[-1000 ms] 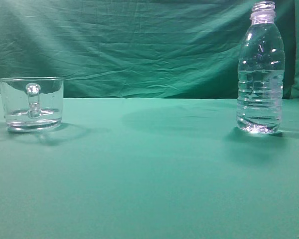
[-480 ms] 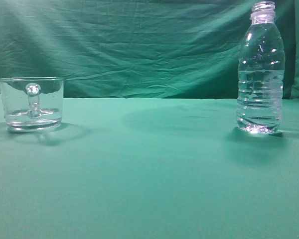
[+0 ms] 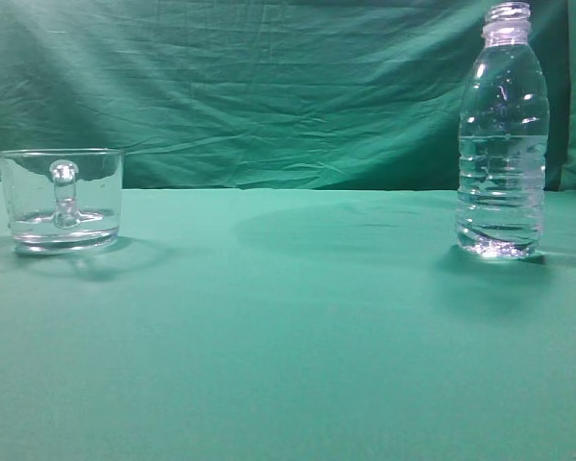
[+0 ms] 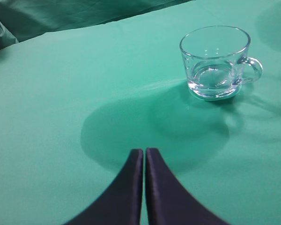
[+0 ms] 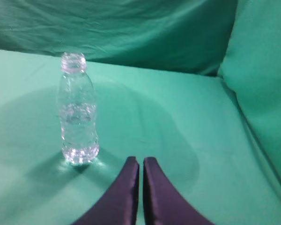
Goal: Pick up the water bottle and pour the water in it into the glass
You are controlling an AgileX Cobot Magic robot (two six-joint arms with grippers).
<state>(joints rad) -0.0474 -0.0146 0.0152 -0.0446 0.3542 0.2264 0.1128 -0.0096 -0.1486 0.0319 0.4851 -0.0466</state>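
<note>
Green-draped tabletop [image 3: 288,336], nothing grasped yet.
Both end effectors, left [image 4: 144,152] and right [image 5: 140,161], closed, empty. Uncapped bottle [image 3: 501,134] stands right, glass [image 3: 61,200] far left; thin plastic likely squashes—grip ribbed waist gently.

The setting reads as a staged test bench or lab recording area, not a lived-in room. A green cloth [image 3: 298,336] covers the whole work surface, and a creased green backdrop [image 3: 269,86] of matching fabric hangs behind it — folds and wrinkles plainly visible. In the right wrist view the fabric also rises along one side [image 5: 260,70], enclosing the area. No furniture or household fittings show.
</note>
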